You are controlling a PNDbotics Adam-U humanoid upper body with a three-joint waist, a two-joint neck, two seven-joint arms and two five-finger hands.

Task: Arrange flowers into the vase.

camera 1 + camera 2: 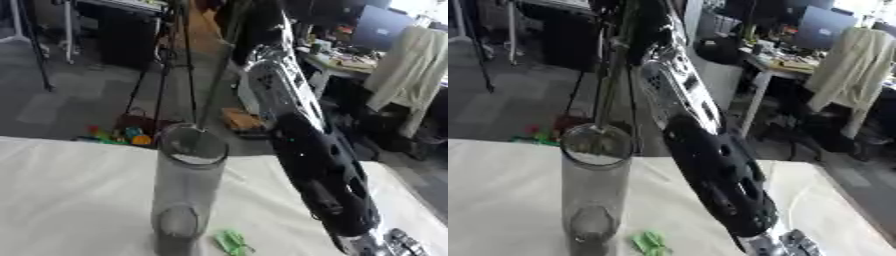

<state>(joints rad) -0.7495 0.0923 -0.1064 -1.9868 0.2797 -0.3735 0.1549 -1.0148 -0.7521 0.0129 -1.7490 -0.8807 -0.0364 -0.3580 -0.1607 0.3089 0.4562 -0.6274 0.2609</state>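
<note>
- Table (pixel 70 200): covered with a white cloth, spanning the lower part of both views.
- Right arm (pixel 315 165): black with silver joints, raised steeply from the lower right toward the top of the frame. Its hand is only partly in view at the upper edge, so the state of its fingers cannot be told. No left hand is shown.
- Vase (pixel 185 195): a tall clear cylinder, stood upright on the cloth just left of the arm.
- Stem (pixel 217 75): thin and dark, rising at a slant from the vase mouth to the top of the frame; no bloom is seen.
- Green scrap (pixel 232 242): lying on the cloth beside the vase base.
- Step judged in hand: a stem is being lowered into the vase. Release is called for next, once the stem rests inside.
- View difference: the vase base is at the lower edge in both views; the stem is clearer in the left.
</note>
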